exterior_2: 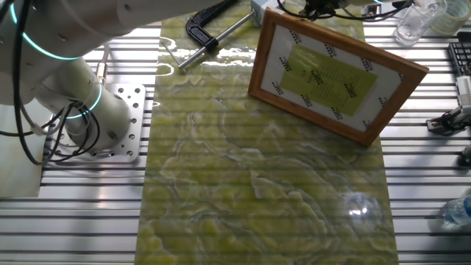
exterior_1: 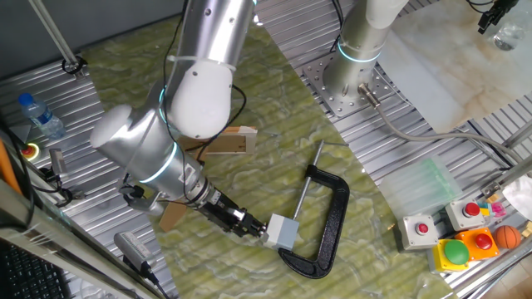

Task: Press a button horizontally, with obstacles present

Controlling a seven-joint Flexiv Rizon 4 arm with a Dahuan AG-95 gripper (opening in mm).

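Note:
The button [exterior_1: 283, 232] is a small light-grey cube with a darker side face. It sits on the green marbled mat, inside the mouth of the black C-clamp [exterior_1: 330, 223]. My gripper [exterior_1: 258, 227] comes in low from the left and its tip is right at the cube's left face. Its fingers are too dark and small to tell apart. The obstacles are light-brown wood: one piece [exterior_1: 234, 141] lies behind my arm and another [exterior_1: 171, 217] shows under it. In the other fixed view a wooden-edged flat board [exterior_2: 335, 73] stands tilted and my gripper's fingers are out of view. The clamp [exterior_2: 210, 26] shows there at the top.
Two grey boxes with red buttons [exterior_1: 419, 229] [exterior_1: 469, 212], a yellow box with a green button [exterior_1: 455, 252] and an orange ball [exterior_1: 507, 237] sit at the right. A second arm's base [exterior_1: 357, 79] is bolted behind the mat. A water bottle [exterior_1: 40, 116] stands far left.

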